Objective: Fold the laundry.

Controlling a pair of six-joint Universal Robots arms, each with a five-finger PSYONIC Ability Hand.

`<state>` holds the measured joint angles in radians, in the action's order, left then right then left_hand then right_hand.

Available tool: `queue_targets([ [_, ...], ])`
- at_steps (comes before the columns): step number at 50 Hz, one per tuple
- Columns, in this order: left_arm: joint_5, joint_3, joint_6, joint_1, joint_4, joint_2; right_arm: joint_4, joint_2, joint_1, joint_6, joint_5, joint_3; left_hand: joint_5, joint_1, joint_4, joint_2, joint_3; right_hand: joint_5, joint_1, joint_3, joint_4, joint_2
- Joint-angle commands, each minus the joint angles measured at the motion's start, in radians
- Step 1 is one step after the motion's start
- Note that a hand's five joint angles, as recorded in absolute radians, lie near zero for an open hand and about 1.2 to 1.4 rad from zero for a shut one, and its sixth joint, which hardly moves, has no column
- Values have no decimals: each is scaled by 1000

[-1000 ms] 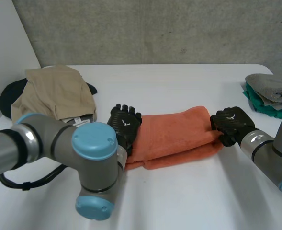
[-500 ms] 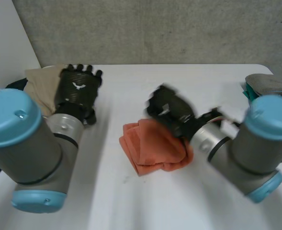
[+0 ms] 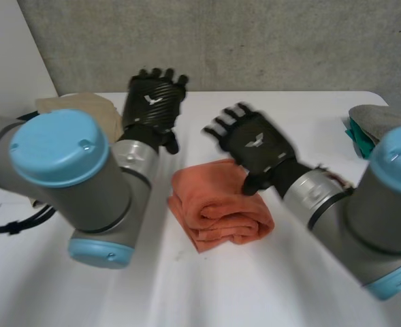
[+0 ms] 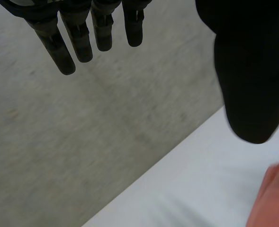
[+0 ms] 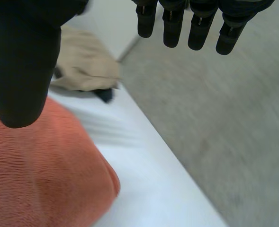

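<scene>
- Two heaps bracket the job. A beige garment (image 3: pixel 71 109) lies at about 10 o'clock from the centre of the surface (image 3: pixel 186 286), apart from the piece being worked.
- At roughly 11 o'clock from the orange towel (image 3: pixel 217 208), the left hand (image 3: pixel 156 102) is raised off the surface. Its fingers (image 4: pixel 63 47) are straight and released, grasping nothing.
- The orange towel sits near the middle of the surface as a thick folded bundle. It is skewed, with its layered edges facing 6 o'clock.
- Just above the towel's 1 o'clock corner hovers the right hand (image 3: pixel 254 143). Its fingers (image 5: pixel 196 28) are spread and relaxed and its thumb hangs over the cloth, gripping nothing.
- A grey cloth (image 3: pixel 380 119) on a teal cloth (image 3: pixel 355 139) sits at 3 o'clock, at the surface's edge.
- The fold looks finished, so I judge the step in hand to be settling the bundle:
  - Lower a flat palm squarely onto the middle of the towel and press evenly, so the layers bed down rather than spring open.
  - Avoid dragging sideways, since the plush cloth would likely slide and undo the edges.
  - Keep the left hand clear at 11 o'clock, or brace the towel's 9 o'clock side if the bundle shifts.
</scene>
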<state>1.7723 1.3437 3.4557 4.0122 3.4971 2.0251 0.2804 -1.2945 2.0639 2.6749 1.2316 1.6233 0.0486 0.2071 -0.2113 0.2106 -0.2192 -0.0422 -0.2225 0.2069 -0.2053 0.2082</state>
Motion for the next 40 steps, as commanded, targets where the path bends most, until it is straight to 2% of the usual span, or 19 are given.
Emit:
queue_targets([
  [1, -53, -146, -93, -67, -68, 142, -275, 55, -140, 232, 31, -162, -18, -2, 7, -6, 14, 42, 48, -32, 31, -34],
  [7, 10, -181, -110, -84, -217, 234, -430, 254, -137, 229, -4, -368, -13, 3, 1, 0, 9, 42, 48, -32, 31, -34],
  [12, 99, -150, -116, -88, -276, 250, -532, 398, -146, 229, -93, -488, -18, -2, 7, -6, 14, 42, 48, -32, 31, -34],
  [16, 144, -86, -106, -102, -294, 245, -549, 477, -140, 201, -99, -517, -24, -8, 12, -12, 20, 42, 48, -32, 31, -34],
  [20, 147, -57, -101, -102, -299, 250, -549, 515, -137, 123, -86, -519, -21, -5, 10, -9, 17, 42, 48, -32, 31, -34],
  [23, 145, -43, -99, -102, -300, 253, -547, 518, -137, 63, -60, -516, -21, -5, 10, -9, 17, 42, 48, -32, 31, -34],
  [28, 142, -32, -99, -99, -302, 250, -535, 491, -131, -46, 34, -510, -18, -2, 7, -6, 14, 42, 48, -32, 31, -34],
  [35, 134, -64, -99, -96, -300, 178, -425, 345, -114, -63, 54, -426, -30, -14, 18, -18, 26, 42, 48, -32, 31, -34],
  [38, 78, -93, -99, -87, -297, 115, -360, 282, -108, -63, 54, -350, -33, -17, 21, -21, 29, 42, 48, -32, 31, -34],
  [40, -6, -118, -99, -71, -294, 80, -285, 221, -87, -64, 55, -248, -33, -17, 21, -21, 29, 42, 48, -32, 31, -34],
])
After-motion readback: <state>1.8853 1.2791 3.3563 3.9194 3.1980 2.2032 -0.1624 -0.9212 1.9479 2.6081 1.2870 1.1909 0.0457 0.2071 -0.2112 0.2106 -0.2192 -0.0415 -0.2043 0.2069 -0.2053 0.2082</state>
